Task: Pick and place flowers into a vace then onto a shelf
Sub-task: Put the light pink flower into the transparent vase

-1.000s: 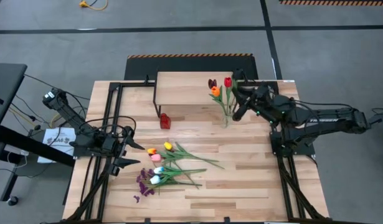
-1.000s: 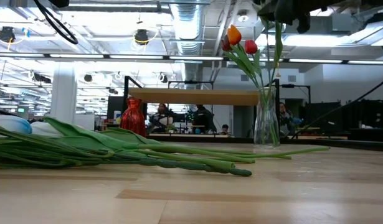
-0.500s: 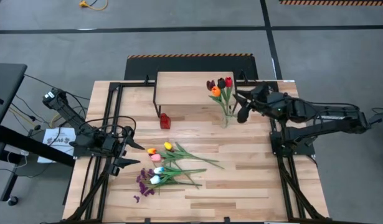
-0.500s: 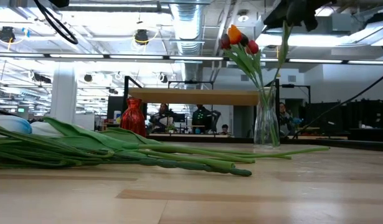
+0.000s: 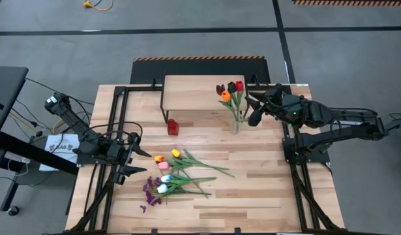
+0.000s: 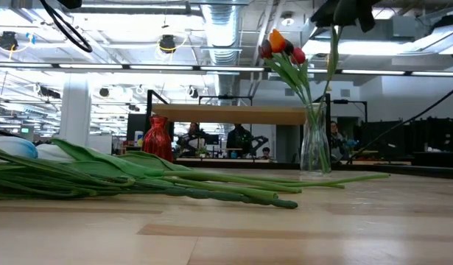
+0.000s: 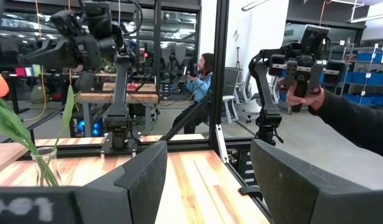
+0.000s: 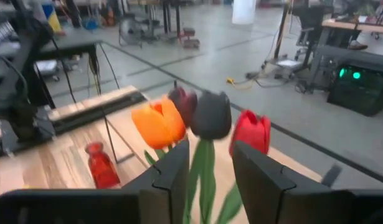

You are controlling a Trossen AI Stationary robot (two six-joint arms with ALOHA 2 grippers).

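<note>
We saw a clear glass vase [image 6: 315,141] standing on the counter [image 5: 252,186] just in front of the shelf [image 5: 190,88], toward the far right. It held four tulips: an orange one [image 8: 157,122], a dark maroon one [image 8: 183,99], a near-black one [image 8: 210,114] and a red one [image 8: 251,132], their heads bunched together above the rim.

The right gripper [image 5: 254,112] hung just to the right of the vase, up at the height of the blooms. In its wrist view its jaws stood a little apart, with the stem of the near-black tulip running between them; we could not tell whether either jaw touched that stem.

The rest of the flowers [image 5: 176,175] lay flat on the counter near its middle, heads to the left and stems to the right: yellow, pink and white tulips with purple sprigs [image 5: 150,192] at the near left edge of the pile. In the low view their green stems and leaves stretched across the boards.

A small red vase [image 5: 173,126] stood at the shelf's left leg, well apart from the glass one.

The left gripper [image 5: 136,161] waited at the left side of the counter, just left of the lying flowers, its jaws apart and holding nothing. Beyond the counter, the left wrist view showed a seated person [image 7: 202,73] and, closer, a dark sleeve [image 7: 350,122].
</note>
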